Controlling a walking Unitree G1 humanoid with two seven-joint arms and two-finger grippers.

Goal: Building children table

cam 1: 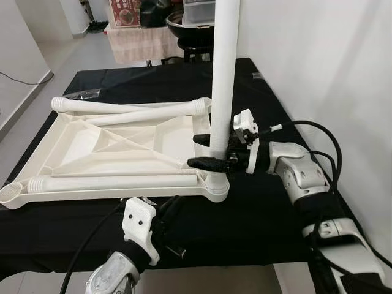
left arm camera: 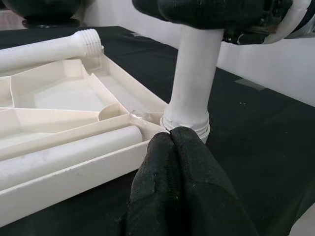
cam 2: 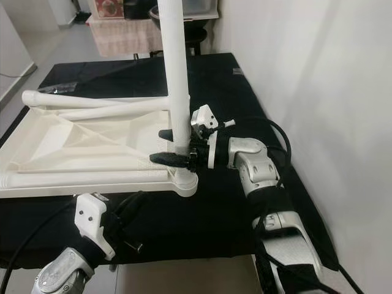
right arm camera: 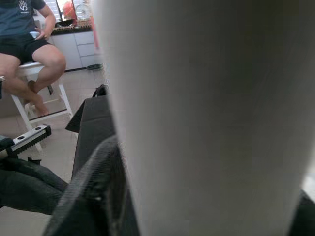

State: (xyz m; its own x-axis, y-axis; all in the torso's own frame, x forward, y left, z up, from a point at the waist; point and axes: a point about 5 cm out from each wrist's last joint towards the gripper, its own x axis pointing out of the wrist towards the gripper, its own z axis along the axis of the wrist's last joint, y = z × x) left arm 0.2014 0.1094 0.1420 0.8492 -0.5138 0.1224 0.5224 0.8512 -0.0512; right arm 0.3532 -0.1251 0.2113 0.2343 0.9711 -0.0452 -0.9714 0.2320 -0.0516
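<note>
The white plastic tabletop point(cam 1: 122, 142) lies upside down on the black-covered table point(cam 1: 263, 214). One white leg point(cam 1: 224, 73) stands upright in the near right corner socket point(cam 1: 215, 185). My right gripper point(cam 1: 202, 150) is shut on this leg low down, one black finger on each side. Three loose legs point(cam 1: 116, 182) point(cam 1: 141, 114) lie inside the tabletop, along its near and far edges. My left gripper point(cam 1: 170, 213) hovers by the table's front edge just before the socket, its fingers point(left arm camera: 172, 152) pressed together with nothing between them.
A white wall runs close along the table's right side. Behind the table stand a dark stool and a cloth-covered stand point(cam 1: 138, 40). A clear plastic bag point(cam 1: 82, 94) lies at the far left corner. A person point(right arm camera: 29, 44) sits on a white stool in the right wrist view.
</note>
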